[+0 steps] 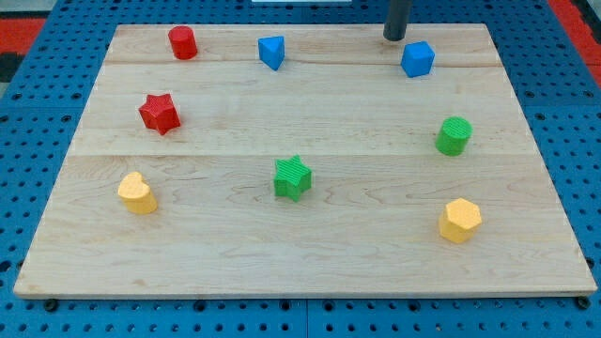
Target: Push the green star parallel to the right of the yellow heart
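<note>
The green star (292,177) lies near the board's middle, a little toward the view's bottom. The yellow heart (137,192) lies at the view's lower left, well to the left of the star and slightly lower. My tip (394,38) is at the view's top right, just above and left of the blue cube (417,58), far from the green star and the yellow heart.
A red cylinder (182,42) and a blue triangular block (271,52) lie along the top. A red star (160,113) is at the left. A green cylinder (454,135) and a yellow hexagon (459,220) are at the right. The wooden board (300,253) sits on blue pegboard.
</note>
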Robot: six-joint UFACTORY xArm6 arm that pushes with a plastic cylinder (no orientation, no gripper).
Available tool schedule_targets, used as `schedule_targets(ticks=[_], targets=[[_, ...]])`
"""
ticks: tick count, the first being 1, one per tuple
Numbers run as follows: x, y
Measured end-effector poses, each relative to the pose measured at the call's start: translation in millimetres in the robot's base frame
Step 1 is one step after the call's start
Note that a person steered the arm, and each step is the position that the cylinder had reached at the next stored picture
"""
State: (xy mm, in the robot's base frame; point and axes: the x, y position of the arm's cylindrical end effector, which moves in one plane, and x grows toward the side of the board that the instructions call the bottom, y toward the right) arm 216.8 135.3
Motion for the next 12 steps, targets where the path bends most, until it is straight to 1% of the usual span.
schedule_targets(ticks=[1, 2, 3, 4, 5, 6, 10, 11, 12], targets=[[0.3, -21.5], [7.5, -71.2], [11.1, -89.7], [18.2, -89.7], [40.9, -82.0], [81.4, -80.0], [84.0, -79.7], [84.1, -70.4], [100.9, -60.4]])
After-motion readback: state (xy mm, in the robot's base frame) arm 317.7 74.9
